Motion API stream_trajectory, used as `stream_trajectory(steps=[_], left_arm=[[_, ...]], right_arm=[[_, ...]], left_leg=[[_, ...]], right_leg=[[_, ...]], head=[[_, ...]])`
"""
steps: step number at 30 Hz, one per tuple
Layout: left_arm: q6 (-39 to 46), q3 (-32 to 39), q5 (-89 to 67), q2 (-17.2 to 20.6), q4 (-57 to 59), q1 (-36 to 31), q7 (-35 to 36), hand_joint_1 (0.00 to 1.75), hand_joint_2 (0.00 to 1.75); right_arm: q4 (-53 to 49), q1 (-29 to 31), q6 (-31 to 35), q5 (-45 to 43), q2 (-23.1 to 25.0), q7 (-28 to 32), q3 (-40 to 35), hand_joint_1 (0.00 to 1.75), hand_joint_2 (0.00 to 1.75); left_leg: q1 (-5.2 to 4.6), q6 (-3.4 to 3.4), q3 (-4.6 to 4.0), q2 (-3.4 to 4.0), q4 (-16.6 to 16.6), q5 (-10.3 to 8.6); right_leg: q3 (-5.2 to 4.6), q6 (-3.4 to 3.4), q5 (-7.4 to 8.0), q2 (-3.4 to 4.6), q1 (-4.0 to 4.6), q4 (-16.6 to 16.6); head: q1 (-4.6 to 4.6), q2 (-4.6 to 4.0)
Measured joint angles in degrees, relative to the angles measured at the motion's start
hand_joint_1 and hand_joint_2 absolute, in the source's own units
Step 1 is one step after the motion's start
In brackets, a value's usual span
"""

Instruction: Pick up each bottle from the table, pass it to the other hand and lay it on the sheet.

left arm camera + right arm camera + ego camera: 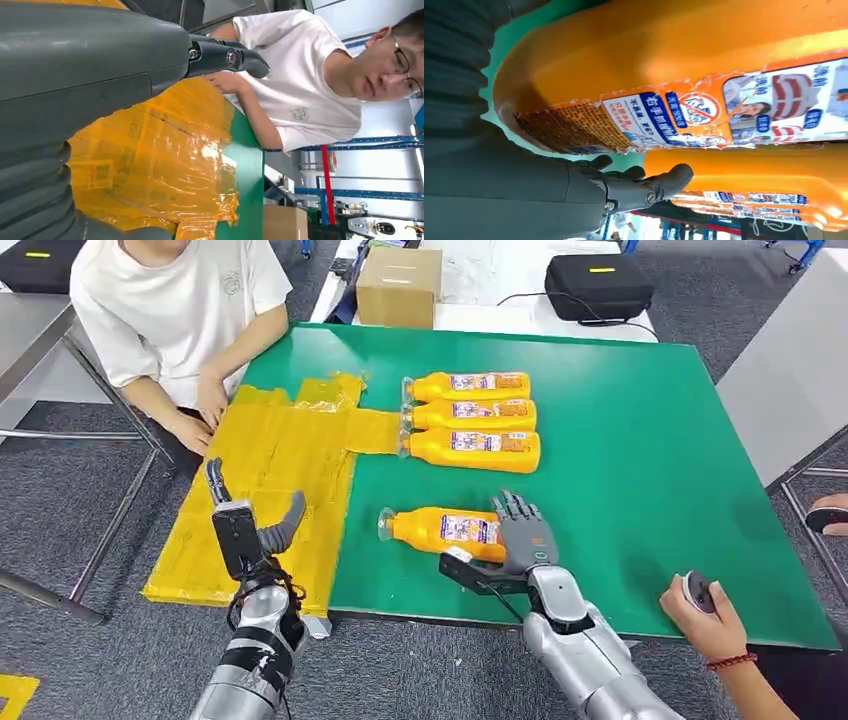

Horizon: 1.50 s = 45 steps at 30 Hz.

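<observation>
Right hand [522, 532]: low centre of the head view, fingers spread and draped over the base end of the nearest orange bottle [440, 530]; touching, but a closed grip not confirmed, so judged open and about to clasp.
Left hand [250, 525]: lower left of the head view, raised over the yellow sheet [270, 460], fingers apart, holding nothing.
Key relation: bottle directly under and just left of the right hand in the frame; long axis across the frame, clear cap pointing left toward the sheet, base under the palm; right hand plainly nearer, left hand well apart.
Next move, as a judgement: close around the base end, lift, carry leftward to the waiting left hand.
Bottle surface: smooth glossy orange plastic, flattened body with rounded shoulders, printed paper label [704, 117] with blue and white blocks, edges slightly ragged in the right wrist view.
Other bottles [470, 415]: three alike, upper centre, side by side and touching, caps left, caps reaching the sheet's edge.
Sheet: crinkled, shiny yellow film, printed, lying on the left part of the green table [640, 460].
Table: matte green, flat.
Person [180, 310]: upper left, white shirt, hands resting by the sheet.
</observation>
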<state>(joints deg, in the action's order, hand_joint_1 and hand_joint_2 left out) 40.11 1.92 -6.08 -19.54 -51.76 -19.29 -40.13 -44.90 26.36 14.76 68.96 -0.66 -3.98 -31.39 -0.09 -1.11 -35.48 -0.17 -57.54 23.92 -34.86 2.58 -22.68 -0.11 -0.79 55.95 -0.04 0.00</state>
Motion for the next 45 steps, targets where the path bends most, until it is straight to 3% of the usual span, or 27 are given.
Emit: stream_trajectory(steps=[7,8,9,21,31,35,39,41,45], left_arm=[[-0.02,-0.09,0.17,0.00,0.72,-0.50,0.00,0.00,1.75],[-0.02,-0.11,0.19,0.00,0.87,-0.59,0.00,0.00,1.75],[-0.02,-0.11,0.20,0.00,0.98,-0.65,0.00,0.00,1.75],[-0.02,-0.17,0.85,0.00,1.53,-1.15,0.00,0.00,1.75],[-0.02,-1.88,3.74,0.00,1.55,-1.40,0.00,0.00,1.75],[-0.09,-2.51,4.26,0.00,1.55,-1.23,0.00,0.00,1.75],[-0.61,-3.13,4.72,0.00,1.53,-1.04,0.00,0.00,1.75],[-0.72,-3.54,4.72,0.00,1.53,-1.03,0.00,0.00,1.75],[-0.79,-4.17,4.70,0.00,1.53,-1.03,0.00,0.00,1.75]], right_arm=[[6.17,3.31,-1.38,-2.28,1.69,2.04,0.68,0.00,1.75],[6.82,3.65,-1.47,-2.28,1.84,2.15,0.83,0.37,1.75],[7.28,3.92,-1.51,-2.28,2.01,2.14,0.92,1.75,1.75],[13.05,7.77,-7.56,-1.08,2.73,-0.50,0.87,1.75,1.75],[15.46,9.85,-13.55,-1.77,0.20,-1.79,0.50,1.75,1.75],[15.46,9.85,-14.02,-4.92,-0.35,0.60,0.83,1.75,1.75],[15.37,10.10,-15.63,-16.80,-0.24,11.91,4.11,1.75,1.75],[15.30,9.96,-15.63,-19.96,-0.17,14.84,5.92,1.75,1.75],[15.20,9.66,-15.65,-20.64,0.11,15.50,7.35,1.75,1.75]], left_leg=[[0.01,0.00,0.09,0.02,0.00,-0.01],[0.01,0.00,0.10,0.02,0.00,-0.01],[0.01,0.00,0.12,0.02,0.00,-0.01],[0.00,0.00,0.45,0.01,0.00,0.00],[0.00,-0.02,0.89,-0.05,0.00,0.04],[0.00,-0.04,0.95,-0.05,0.00,0.03],[0.00,-0.05,1.08,0.00,0.01,0.03],[0.00,-0.03,1.11,0.10,0.01,0.09],[0.02,-0.02,1.16,0.29,0.01,0.08]], right_leg=[[0.06,0.00,0.00,0.01,0.01,0.01],[0.09,0.00,0.00,0.01,0.01,0.01],[0.11,0.00,0.00,0.01,0.01,0.00],[0.41,0.00,0.00,-0.01,0.00,-0.02],[0.91,0.01,-0.02,-0.12,-0.01,-0.13],[1.01,0.02,-0.02,-0.12,0.00,-0.14],[1.15,0.01,-0.01,-0.10,0.00,-0.17],[1.12,-0.05,0.08,-0.06,0.00,-0.17],[1.07,-0.12,0.12,0.06,0.04,-0.17]], head=[[0.00,0.00],[-0.02,0.00],[0.00,0.00],[0.00,0.00],[0.00,0.00],[0.00,0.00],[0.04,0.00],[0.00,0.00],[0.00,0.00]])
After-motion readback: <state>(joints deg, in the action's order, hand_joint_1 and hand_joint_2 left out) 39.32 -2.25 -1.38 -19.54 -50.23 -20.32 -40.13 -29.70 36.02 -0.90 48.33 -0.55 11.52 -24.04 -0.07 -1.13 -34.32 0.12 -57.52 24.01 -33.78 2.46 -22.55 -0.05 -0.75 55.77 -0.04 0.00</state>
